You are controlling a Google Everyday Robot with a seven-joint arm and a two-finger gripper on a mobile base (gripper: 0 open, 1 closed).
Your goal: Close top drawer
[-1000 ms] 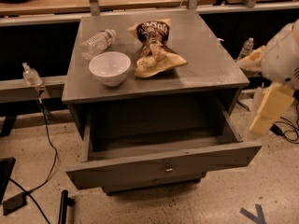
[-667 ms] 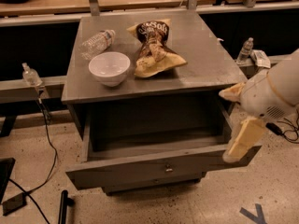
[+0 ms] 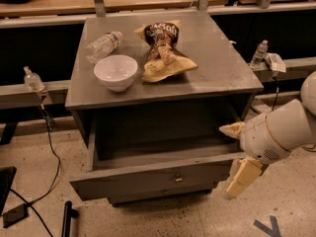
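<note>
We saw the top drawer pulled well out of the grey bench. Its front panel stood forward of the bench's face, the deep box was open to view, and the small round knob sat at the centre of the front. The gripper was at the drawer's right front corner, on the end of the white arm that came in from the right edge. Its fingers were spread wide apart and held nothing. One tan finger pointed left, just above the drawer's right side wall, and the other hung down beside the right end of the front panel. We could not tell whether either finger touched the wood. On top of the bench stood a white bowl. A clear plastic bottle lay just behind it, and a crumpled snack bag lay just to its right.
</note>
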